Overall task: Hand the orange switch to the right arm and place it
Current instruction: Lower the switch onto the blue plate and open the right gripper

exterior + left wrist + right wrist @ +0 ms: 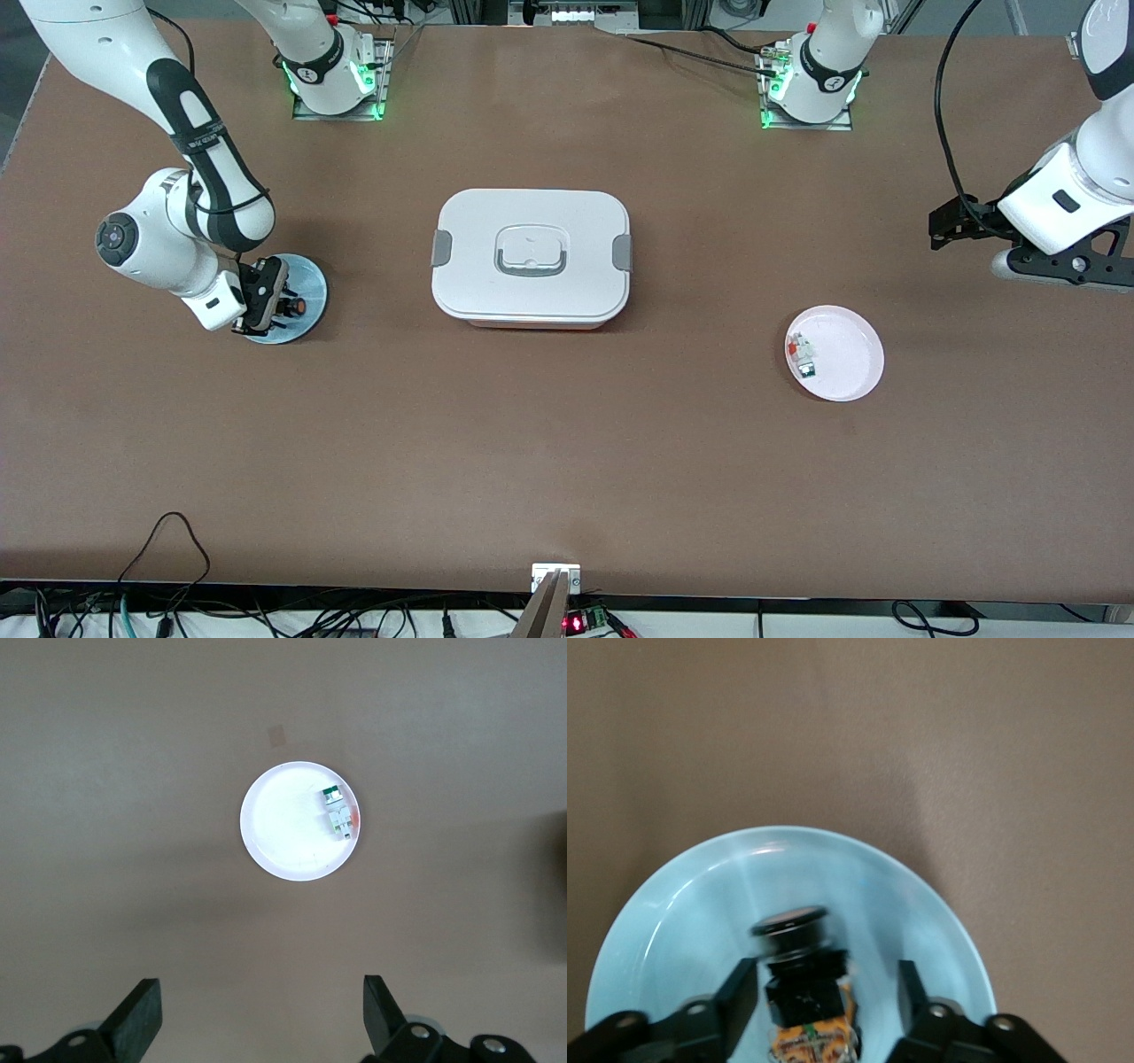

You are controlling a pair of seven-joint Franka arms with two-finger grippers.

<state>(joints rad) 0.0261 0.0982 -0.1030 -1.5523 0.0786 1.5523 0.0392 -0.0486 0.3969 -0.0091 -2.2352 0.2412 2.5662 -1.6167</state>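
The orange switch lies on the light blue plate toward the right arm's end of the table. My right gripper is down at the plate. In the right wrist view its open fingers stand on either side of the switch, with a gap showing at one finger. The blue plate fills the lower half of that view. My left gripper waits open and empty, up over bare table at the left arm's end. Its fingers show wide apart in the left wrist view.
A white lidded box stands mid-table. A pale pink plate nearer the front camera holds a white-and-red piece and a white-and-green piece. It also shows in the left wrist view.
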